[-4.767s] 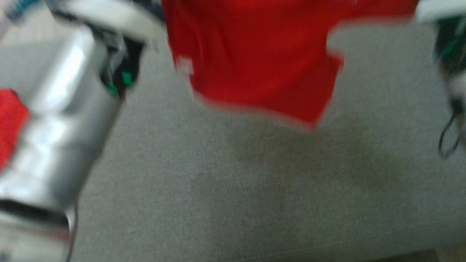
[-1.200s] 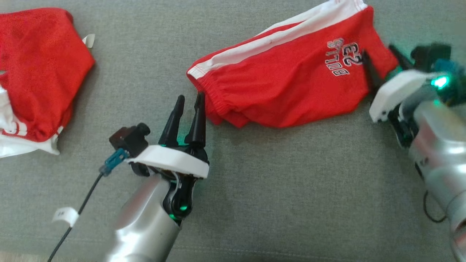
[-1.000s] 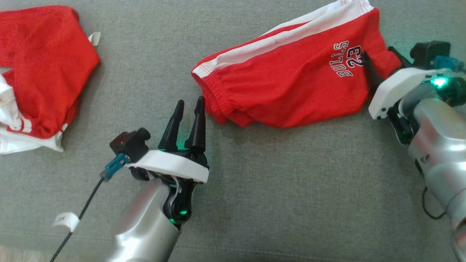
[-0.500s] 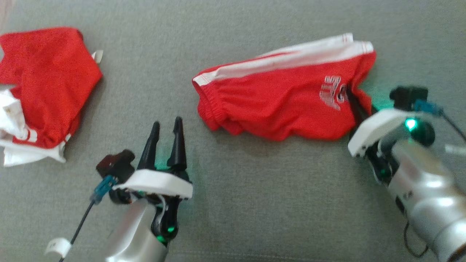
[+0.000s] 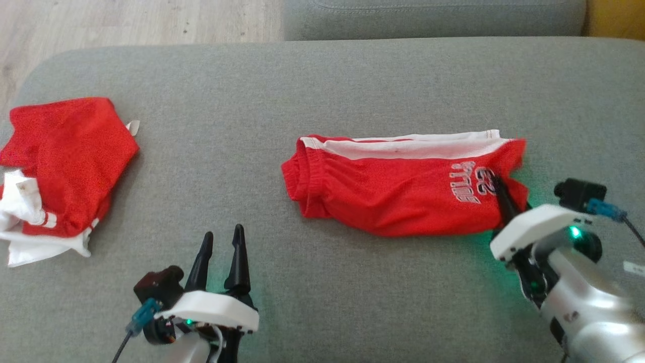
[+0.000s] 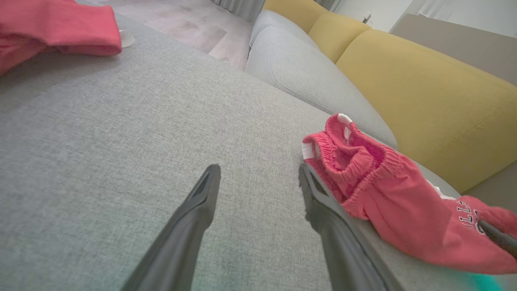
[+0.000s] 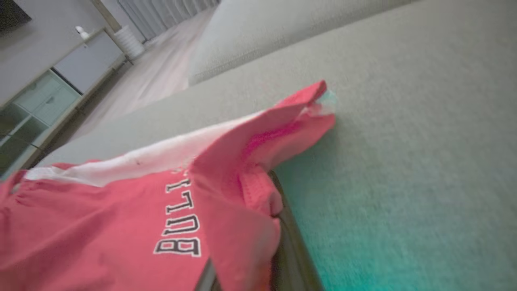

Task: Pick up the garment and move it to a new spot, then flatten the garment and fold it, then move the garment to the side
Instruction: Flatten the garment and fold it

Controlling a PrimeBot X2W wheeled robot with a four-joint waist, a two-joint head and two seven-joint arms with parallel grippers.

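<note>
Between the fingers of the right gripper, closed on cloth, sits the leg-hem end of the garment: red shorts, white side stripe, elastic waistband, "BULLS" lettering. It lies rumpled, roughly flat, on the grey cushion. Left gripper: fingers parted, holding nothing; waistband end lies ahead to their right, near but apart.

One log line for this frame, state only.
left gripper: open, empty, clear of cloth | right gripper: shut on red shorts at leg end | shorts: lying on grey cushion
</note>
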